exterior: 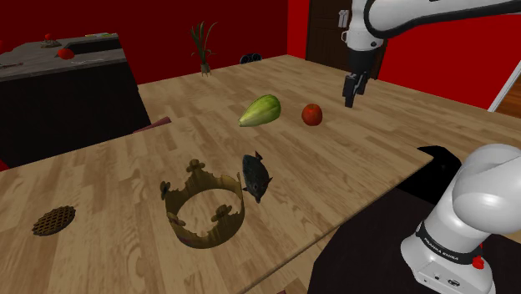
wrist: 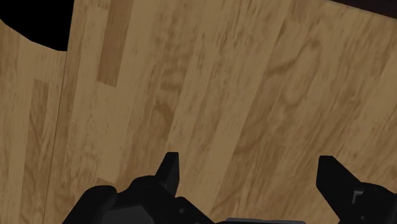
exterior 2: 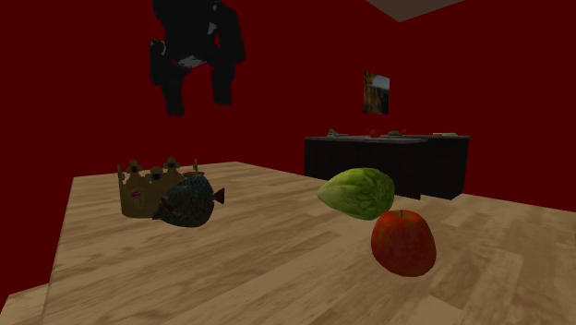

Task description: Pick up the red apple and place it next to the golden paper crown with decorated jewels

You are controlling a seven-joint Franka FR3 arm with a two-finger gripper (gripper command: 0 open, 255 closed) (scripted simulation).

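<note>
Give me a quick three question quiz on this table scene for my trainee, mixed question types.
1. True or false: the tool is shut on the red apple.
2. Which lies closest to the crown? A. the apple B. the dark fish C. the tool
3. Fill in: the apple rests on the wooden ____.

Key
1. False: the tool is open and holds nothing.
2. B
3. table
</note>
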